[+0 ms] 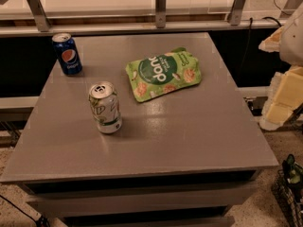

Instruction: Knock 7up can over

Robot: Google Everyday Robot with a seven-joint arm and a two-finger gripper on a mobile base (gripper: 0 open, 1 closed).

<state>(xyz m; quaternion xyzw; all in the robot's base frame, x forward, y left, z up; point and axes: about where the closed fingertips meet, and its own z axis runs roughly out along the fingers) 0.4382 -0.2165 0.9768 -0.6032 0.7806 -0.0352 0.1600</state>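
The 7up can stands upright on the grey table, left of the middle, its silver pull-tab top showing. My gripper is a pale yellowish shape at the right edge of the view. It sits beyond the table's right side, far from the can and touching nothing on the table.
A dark blue Pepsi can stands upright at the table's back left. A green snack pouch lies flat behind and to the right of the 7up can. A rail with metal brackets runs behind the table. A wire basket stands on the floor at the lower right.
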